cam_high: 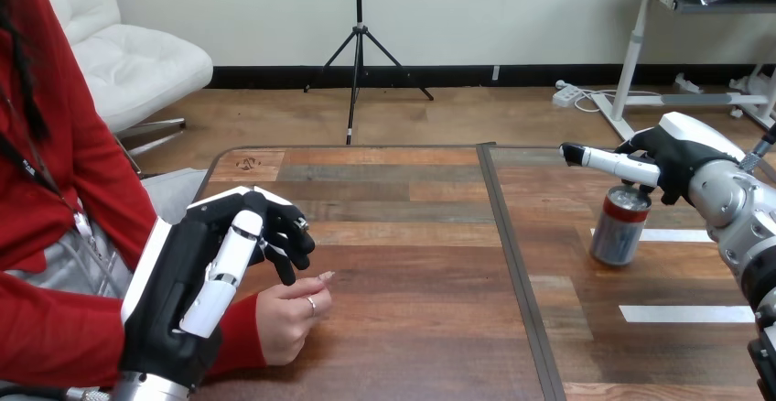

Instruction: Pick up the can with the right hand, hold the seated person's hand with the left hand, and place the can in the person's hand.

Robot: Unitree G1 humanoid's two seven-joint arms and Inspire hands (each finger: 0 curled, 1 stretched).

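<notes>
Lower open right hand (673, 158) onto can (620, 229) just beneath, wrapping sides squarely; left hand (206, 277) curled, empty, beside person's hand (288, 317).

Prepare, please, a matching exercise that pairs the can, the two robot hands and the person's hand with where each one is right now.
Things:
1. can
2. left robot hand
3. right robot hand
4. person's hand

Places:
A. resting on the table at the view's left
B. raised just above the can's top, at the view's right
C. standing upright on the table beside white tape strips
D. raised at the view's left, close above the person's hand

Pairs: 1-C, 2-D, 3-B, 4-A
</notes>
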